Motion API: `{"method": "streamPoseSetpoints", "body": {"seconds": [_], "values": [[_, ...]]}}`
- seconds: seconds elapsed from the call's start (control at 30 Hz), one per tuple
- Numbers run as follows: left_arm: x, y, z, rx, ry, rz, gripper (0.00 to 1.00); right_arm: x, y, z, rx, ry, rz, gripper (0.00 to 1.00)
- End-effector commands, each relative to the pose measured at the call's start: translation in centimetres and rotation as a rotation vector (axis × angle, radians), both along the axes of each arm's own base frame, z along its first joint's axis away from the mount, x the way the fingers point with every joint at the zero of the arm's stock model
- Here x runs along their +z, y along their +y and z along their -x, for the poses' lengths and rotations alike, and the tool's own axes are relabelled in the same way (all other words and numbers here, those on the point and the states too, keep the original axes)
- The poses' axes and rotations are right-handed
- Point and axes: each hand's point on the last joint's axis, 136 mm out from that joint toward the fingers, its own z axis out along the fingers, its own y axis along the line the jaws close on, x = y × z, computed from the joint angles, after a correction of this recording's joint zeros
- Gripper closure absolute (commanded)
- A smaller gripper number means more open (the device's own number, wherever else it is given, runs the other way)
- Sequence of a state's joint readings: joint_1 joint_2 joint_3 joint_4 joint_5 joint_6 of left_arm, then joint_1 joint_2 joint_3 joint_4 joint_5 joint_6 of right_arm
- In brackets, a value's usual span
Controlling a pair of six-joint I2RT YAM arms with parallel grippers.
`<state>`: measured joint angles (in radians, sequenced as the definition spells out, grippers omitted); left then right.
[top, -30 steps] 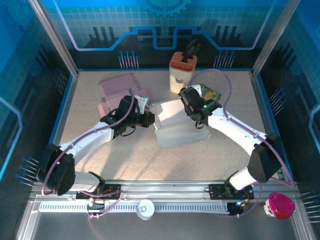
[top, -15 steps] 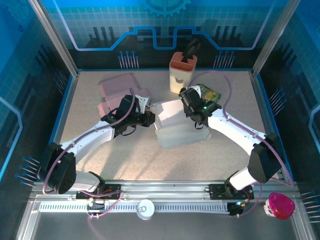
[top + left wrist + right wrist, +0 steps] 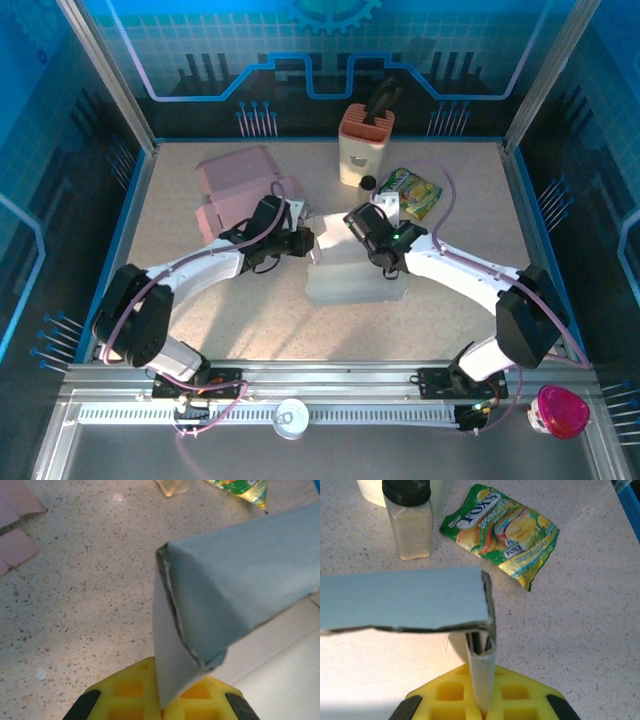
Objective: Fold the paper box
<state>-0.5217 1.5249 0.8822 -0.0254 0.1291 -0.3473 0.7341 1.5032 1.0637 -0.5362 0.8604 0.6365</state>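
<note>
The white paper box (image 3: 345,272) lies mid-table between the two arms, partly folded, with one panel raised. My left gripper (image 3: 310,240) is at the box's left rear corner. In the left wrist view its yellow jaws are shut on a thin white flap of the paper box (image 3: 240,575), the left gripper (image 3: 165,707) pinching that flap's lower end. My right gripper (image 3: 356,224) is at the box's rear edge. In the right wrist view the right gripper (image 3: 484,709) is shut on a folded strip hanging under the grey panel of the paper box (image 3: 400,597).
Pink flat boxes (image 3: 240,185) lie at the back left. An orange and cream holder (image 3: 365,145) stands at the back centre, with a black-capped bottle (image 3: 410,520) and a green candy packet (image 3: 502,530) beside it. A red item (image 3: 560,410) sits outside the frame at the near right.
The right gripper closed on the box's strip and moved nearer and lower. The left gripper moved lower. The box slid toward the front, with its panel tilted up.
</note>
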Motion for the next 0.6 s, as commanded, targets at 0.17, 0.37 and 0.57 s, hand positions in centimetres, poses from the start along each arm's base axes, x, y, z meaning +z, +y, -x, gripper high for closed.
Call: {"method": "streamPoseSetpoints", "body": {"seconds": [0.17,0.37,0.57], "values": [[-4.3,-0.2,-0.9,0.089,-0.022,-0.007,1.0,-2.9,0.8,0.5,-0.006,0.013,-0.009,1.0],[-6.0,-0.8,-1.5,0.095,-0.015,-0.022,0.97,-4.1,1.3,0.4,0.026,0.033,0.002,1.0],[-6.6,-0.7,-1.8,0.116,-0.026,-0.051,0.94,-4.3,1.5,0.4,0.038,0.038,0.0,1.0]]}}
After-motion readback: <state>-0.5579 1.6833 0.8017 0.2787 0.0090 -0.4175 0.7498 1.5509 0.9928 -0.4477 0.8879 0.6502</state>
